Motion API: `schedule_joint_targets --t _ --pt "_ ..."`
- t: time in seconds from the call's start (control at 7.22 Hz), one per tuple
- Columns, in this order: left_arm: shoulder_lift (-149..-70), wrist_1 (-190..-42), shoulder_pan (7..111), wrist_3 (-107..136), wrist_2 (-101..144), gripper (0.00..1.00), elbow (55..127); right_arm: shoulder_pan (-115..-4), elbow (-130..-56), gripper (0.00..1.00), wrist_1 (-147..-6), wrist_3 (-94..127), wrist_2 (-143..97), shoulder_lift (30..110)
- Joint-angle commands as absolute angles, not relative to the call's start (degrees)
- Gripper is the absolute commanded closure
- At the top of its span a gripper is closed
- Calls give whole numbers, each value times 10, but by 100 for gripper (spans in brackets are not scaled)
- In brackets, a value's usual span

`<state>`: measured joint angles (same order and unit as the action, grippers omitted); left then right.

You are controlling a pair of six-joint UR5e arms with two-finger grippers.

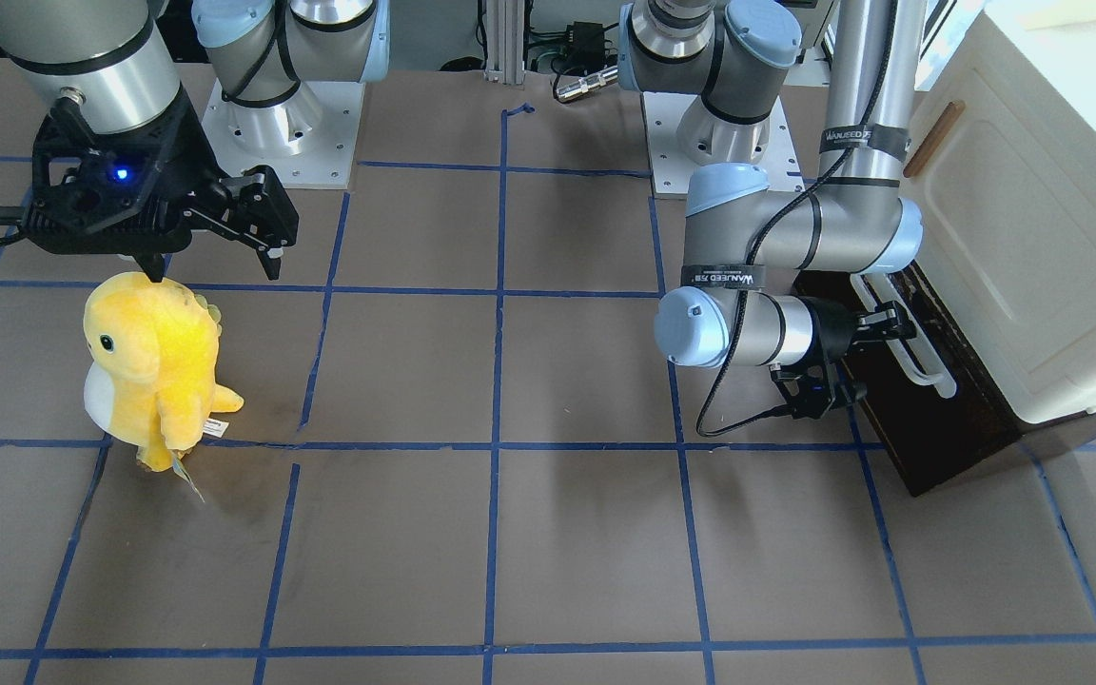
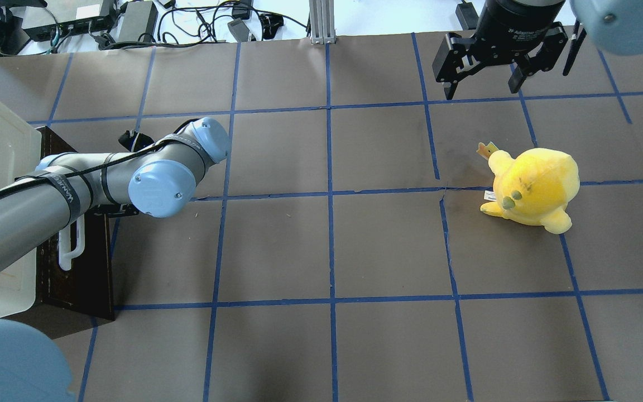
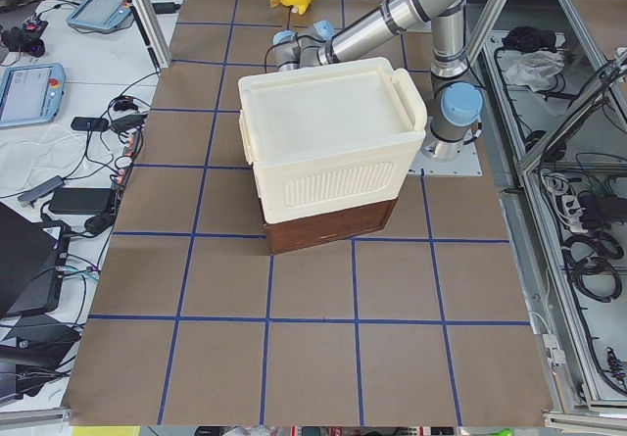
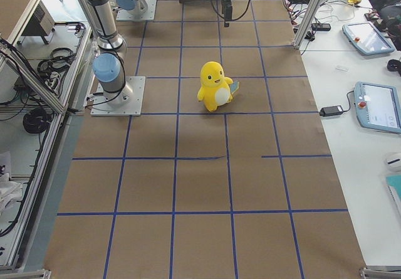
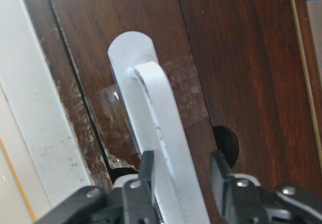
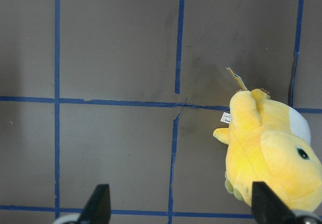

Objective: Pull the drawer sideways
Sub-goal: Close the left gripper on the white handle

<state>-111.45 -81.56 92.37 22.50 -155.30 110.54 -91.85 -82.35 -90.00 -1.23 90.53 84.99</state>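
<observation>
The dark brown drawer [image 1: 929, 428] sits at the bottom of the cream cabinet [image 1: 1033, 238], with its long white bar handle [image 1: 919, 352] facing the table. My left gripper [image 1: 890, 323] is around the middle of that handle. In the left wrist view the fingers [image 5: 146, 171] straddle the white handle [image 5: 161, 113]: one touches it, and the other stands a small gap off. The jaws are partly open. The arm hides the left gripper in the overhead view. My right gripper [image 2: 480, 92] hangs open and empty above the table, far from the drawer.
A yellow plush toy [image 1: 153, 366] stands on the brown, blue-taped table just below the right gripper; it also shows in the right wrist view [image 6: 271, 153]. The cabinet has a small brown wooden handle [image 1: 933, 138]. Cables and boxes lie beyond the table's far edge [image 2: 132, 22].
</observation>
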Motion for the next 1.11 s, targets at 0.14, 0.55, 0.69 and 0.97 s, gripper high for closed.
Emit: schedule_joint_targets --t 0.14,0.55,0.69,0.97 --pt "-1114 -816 924 223 -1553 62 1105 -918 -824 0 -900 -12 905 850" --pt "-1114 -814 925 222 -1552 63 1104 -918 -824 0 -900 -12 905 850" --pt "-1115 -814 925 222 -1551 66 1104 -918 -824 0 -900 -12 905 850" --pt "-1114 -814 925 222 -1551 75 1104 -918 -824 0 -900 -12 905 850"
